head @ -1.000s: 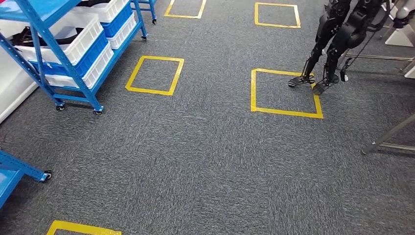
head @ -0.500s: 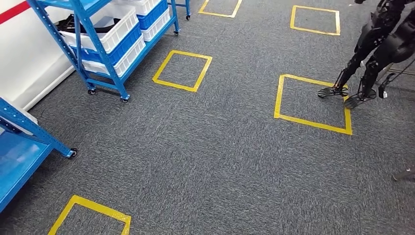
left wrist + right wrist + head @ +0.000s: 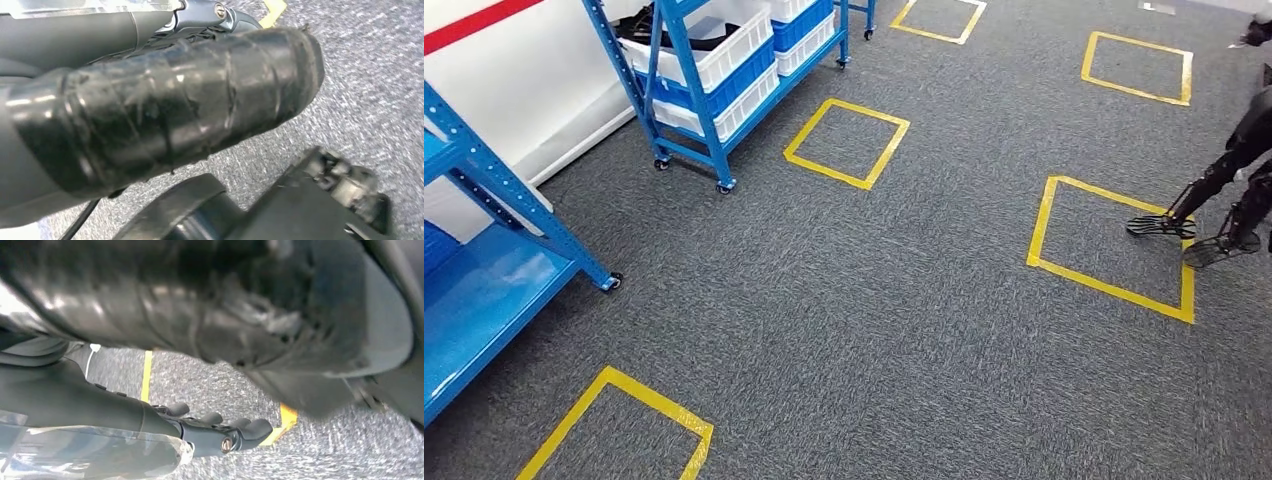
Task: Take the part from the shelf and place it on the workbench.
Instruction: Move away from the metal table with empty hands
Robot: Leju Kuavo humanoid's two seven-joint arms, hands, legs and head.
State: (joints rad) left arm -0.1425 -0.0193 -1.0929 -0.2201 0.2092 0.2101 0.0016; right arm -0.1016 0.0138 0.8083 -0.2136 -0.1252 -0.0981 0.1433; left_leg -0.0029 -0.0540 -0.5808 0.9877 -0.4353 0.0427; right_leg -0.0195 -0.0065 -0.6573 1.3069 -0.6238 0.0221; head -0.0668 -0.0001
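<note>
A blue wheeled shelf (image 3: 686,95) stands at the back left of the head view, loaded with white and blue bins. Black parts (image 3: 656,25) lie in its upper white bin (image 3: 729,50). A second blue shelf (image 3: 484,290) stands close at my left, a blue bin on its low deck. My right hand (image 3: 220,432) hangs over the carpet with its fingers stretched out and nothing in them. My left hand (image 3: 215,15) shows partly at the picture's edge, with its fingers straight and nothing in them.
Grey carpet carries several yellow tape squares, one (image 3: 849,140) beside the far shelf and one (image 3: 619,430) near my feet. Another robot's black legs (image 3: 1224,195) stand on a square (image 3: 1114,245) at the right. A white wall (image 3: 514,90) runs behind the shelves.
The whole picture has shifted: the camera has turned left. The bin shelf now sits further right in view, and more of the near blue shelf has come in at the left.
</note>
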